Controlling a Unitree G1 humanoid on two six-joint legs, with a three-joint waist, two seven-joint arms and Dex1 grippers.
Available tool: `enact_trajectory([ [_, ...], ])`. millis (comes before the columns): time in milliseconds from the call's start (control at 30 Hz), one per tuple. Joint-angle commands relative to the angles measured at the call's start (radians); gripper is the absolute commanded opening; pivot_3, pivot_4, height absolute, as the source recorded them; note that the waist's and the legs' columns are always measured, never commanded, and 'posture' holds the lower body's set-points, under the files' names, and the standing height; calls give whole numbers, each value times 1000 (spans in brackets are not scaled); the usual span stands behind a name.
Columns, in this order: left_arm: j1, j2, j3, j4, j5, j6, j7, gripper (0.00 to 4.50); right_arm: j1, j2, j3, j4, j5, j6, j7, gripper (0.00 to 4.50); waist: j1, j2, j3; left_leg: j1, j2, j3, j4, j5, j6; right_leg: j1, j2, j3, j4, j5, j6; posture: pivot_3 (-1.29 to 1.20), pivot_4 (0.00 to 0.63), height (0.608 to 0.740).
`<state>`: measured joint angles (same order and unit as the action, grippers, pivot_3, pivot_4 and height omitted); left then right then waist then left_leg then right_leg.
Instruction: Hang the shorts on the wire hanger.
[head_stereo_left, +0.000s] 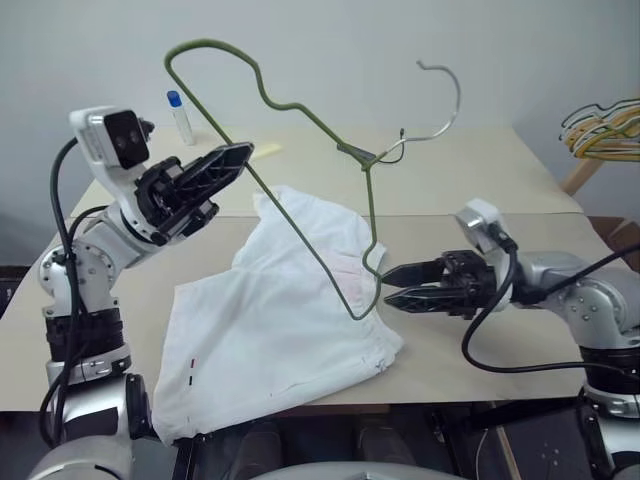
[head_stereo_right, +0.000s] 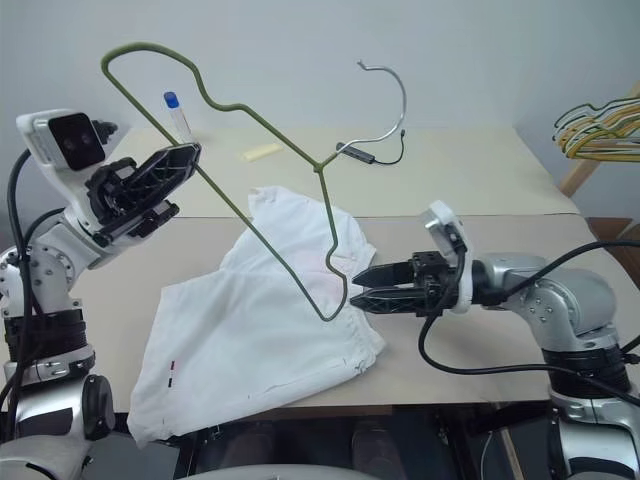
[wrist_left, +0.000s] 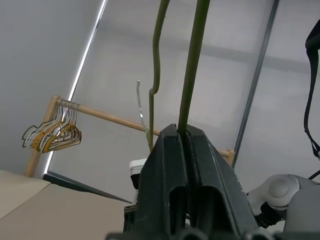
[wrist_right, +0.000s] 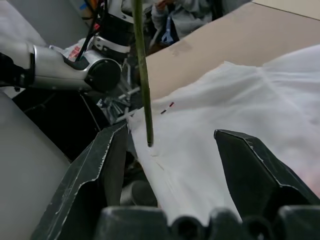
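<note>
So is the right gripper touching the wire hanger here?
Apart. The right wrist view shows the wire hanger hanging between the right gripper's open fingers with clear space either side.

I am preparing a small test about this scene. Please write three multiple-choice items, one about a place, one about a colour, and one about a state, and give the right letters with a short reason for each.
1. Where do the large white cloth shorts lie?
A. flat on the beige table
B. over the wooden rail
C. on the floor

2. What colour is the cap of the small bottle at the far side of the table?
A. red
B. blue
C. green

3. What is the state of the left gripper?
A. open and empty
B. shut on the shorts
C. shut on the thin olive-green wire hanger

Answers:
1 A, the shorts are spread on the tabletop.
2 B, the cap is plainly blue.
3 C, the left wrist view shows the wire clamped, while the right gripper is open around the lower corner.
</note>
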<state>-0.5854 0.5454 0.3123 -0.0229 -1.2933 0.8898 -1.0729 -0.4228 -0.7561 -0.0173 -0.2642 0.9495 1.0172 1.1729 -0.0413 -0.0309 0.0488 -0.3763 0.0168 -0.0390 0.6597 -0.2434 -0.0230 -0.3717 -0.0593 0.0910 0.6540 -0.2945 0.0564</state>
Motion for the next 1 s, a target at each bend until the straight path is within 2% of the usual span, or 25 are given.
enact_trajectory([
  [33, -13, -18, 11, -24, 8, -27, 6, 0, -31, 8, -14, -51, 40, 20, -23, 3275, 2, 0, 0, -1, 0, 0, 0, 0, 0, 0, 0, 0, 0, 0, 0, -10, 0, 740],
  [267, -7, -40, 4, -32, 38, -43, 0, 0, -30, 31, 43, -104, 29, 35, -61, 3275, -2, 0, 0, -1, 0, -1, 0, 0, 0, 0, 0, -1, 0, 0, 0, -9, 0, 740],
  [500, -2, -63, -3, -25, 67, -64, 3, 0, -76, 78, 53, -54, 36, 62, -125, 3275, -2, 0, 0, -1, 0, -1, 0, 0, 0, -1, 0, -1, 0, 1, -2, -12, 0, 740],
  [600, 3, -64, -12, -26, 94, -65, 9, 0, -81, 85, 42, -37, 45, 64, -124, 2732, -1, 0, 0, -1, 0, -1, 0, 0, 0, -1, 0, -1, 0, 1, -2, -11, 0, 740],
  [867, 7, -81, -12, -15, 131, -89, -1, 0, -64, 75, 60, -49, 18, 46, -120, 43, -2, 0, 0, -2, 0, -2, 0, 0, 0, -1, 0, -1, 0, 1, -2, -14, 0, 740],
  [1000, 7, -82, -19, -9, 157, -107, -9, 0, -62, 84, 61, -52, 12, 43, -137, 17, -4, 0, 0, -2, 0, -2, 0, 0, 0, -1, 0, -1, 0, 1, -2, -16, 0, 740],
])
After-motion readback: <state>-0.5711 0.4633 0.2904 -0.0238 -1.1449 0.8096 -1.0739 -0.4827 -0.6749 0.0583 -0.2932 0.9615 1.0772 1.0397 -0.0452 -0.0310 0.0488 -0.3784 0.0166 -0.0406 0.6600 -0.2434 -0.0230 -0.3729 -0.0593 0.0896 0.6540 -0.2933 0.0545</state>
